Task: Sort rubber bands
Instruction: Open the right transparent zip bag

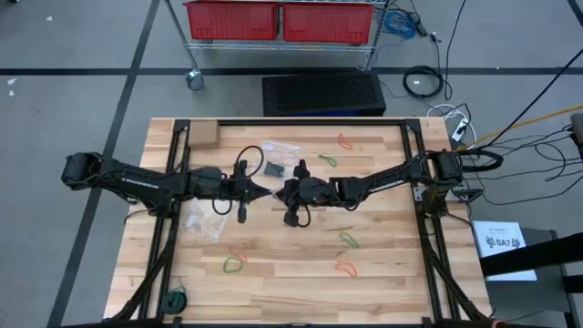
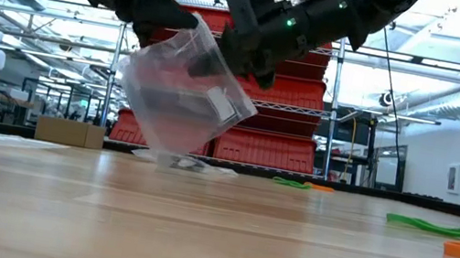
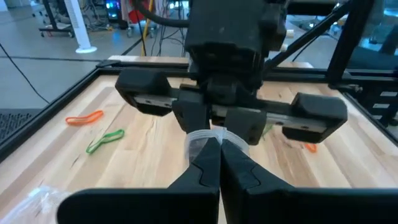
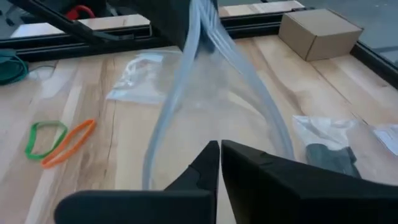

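A clear plastic bag hangs above the table's middle between my two grippers, its mouth spread open. My left gripper comes from the table's left and is shut on one lip. My right gripper comes from the right, facing it, and is shut in the bag's open mouth, holding neither lip. Rubber bands lie loose on the wood: green and orange at the far side, green and orange near right, green and orange near left. My left gripper pinches the bag's lip between its two fingertips, coming nearly level from the table's left. The bag hangs below the fingers, clear of the table. My right gripper is shut between the two lips, slanting down from the table's right. The two lips spread apart between the grippers.
Two more clear bags lie on the table: one holding dark pieces at the far middle, one at the left. A cardboard box stands at the far left corner. A green roll sits at the near left edge.
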### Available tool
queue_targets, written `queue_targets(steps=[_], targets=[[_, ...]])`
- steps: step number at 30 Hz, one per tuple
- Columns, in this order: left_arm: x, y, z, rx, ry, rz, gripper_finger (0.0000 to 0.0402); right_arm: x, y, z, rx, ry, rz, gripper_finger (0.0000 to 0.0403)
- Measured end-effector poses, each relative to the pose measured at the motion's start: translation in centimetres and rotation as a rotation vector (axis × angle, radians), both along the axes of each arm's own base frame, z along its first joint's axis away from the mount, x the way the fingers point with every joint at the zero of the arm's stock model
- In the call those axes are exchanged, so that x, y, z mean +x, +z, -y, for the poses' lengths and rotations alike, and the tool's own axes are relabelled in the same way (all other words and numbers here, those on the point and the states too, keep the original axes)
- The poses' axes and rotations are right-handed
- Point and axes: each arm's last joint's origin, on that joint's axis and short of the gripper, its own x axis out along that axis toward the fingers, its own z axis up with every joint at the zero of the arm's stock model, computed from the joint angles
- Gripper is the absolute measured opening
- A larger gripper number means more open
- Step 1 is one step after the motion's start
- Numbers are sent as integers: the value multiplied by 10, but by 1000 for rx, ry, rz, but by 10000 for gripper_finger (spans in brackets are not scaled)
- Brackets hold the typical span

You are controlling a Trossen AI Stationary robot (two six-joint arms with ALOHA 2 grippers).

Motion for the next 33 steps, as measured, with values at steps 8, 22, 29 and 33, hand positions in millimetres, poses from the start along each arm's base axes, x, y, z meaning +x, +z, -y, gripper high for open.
queue_targets(steps=[8, 22, 29, 33], targets=[[4, 5, 8, 0, -17, 80, 0, 2, 4, 2, -4, 1, 48, 3], [19, 2, 8, 16, 69, 56, 0, 3, 6, -7, 26, 68, 67, 4], [22, 7, 14, 22, 44, 70, 0, 2, 6, -2, -3, -43, 68, 4], [22, 7, 15, 22, 41, 71, 0, 3, 7, -2, -2, -32, 77, 4]])
